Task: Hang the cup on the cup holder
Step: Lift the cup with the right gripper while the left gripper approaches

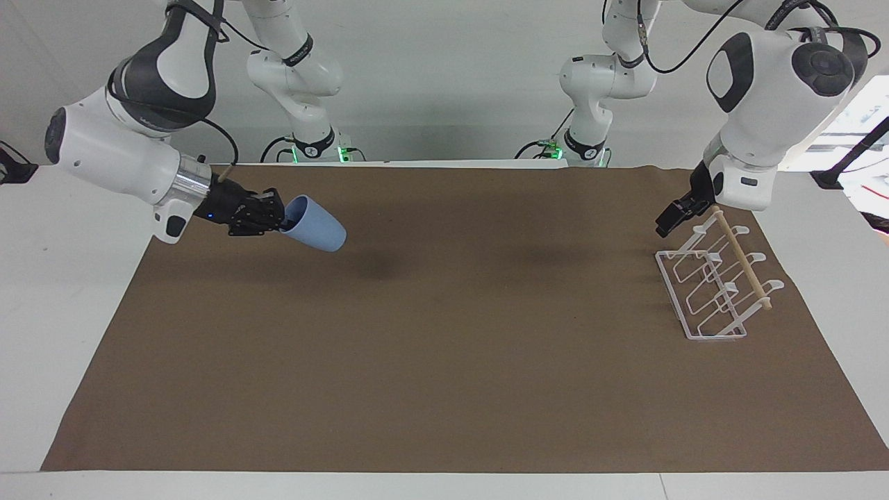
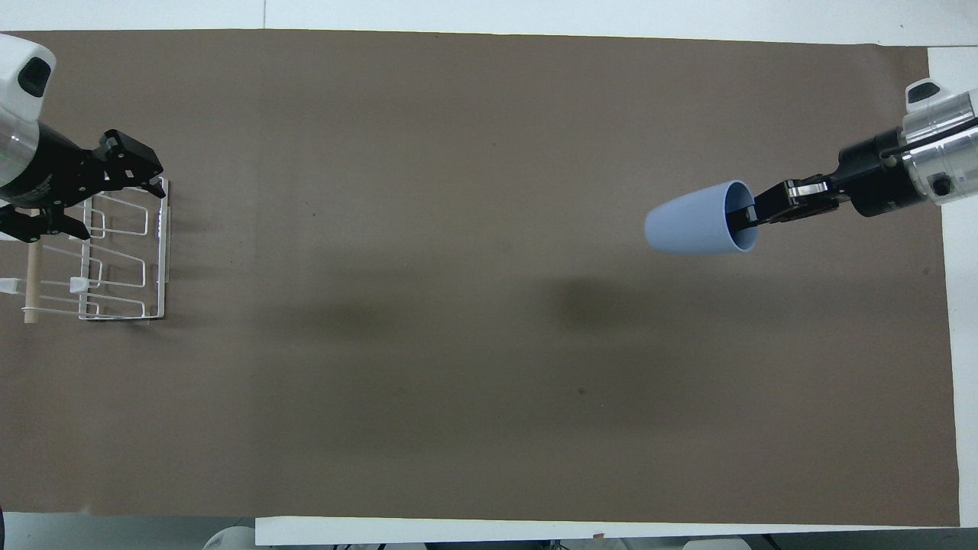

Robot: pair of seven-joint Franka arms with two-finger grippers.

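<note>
The light-blue cup hangs in the air on its side, over the brown mat toward the right arm's end. Its rim faces my right gripper, which is shut on the rim wall with one finger inside. The white wire cup holder with its wooden dowel stands on the mat at the left arm's end. My left gripper hovers open over one end of the cup holder, holding nothing.
A brown mat covers most of the white table. The cup's shadow falls on bare mat between the cup and the cup holder.
</note>
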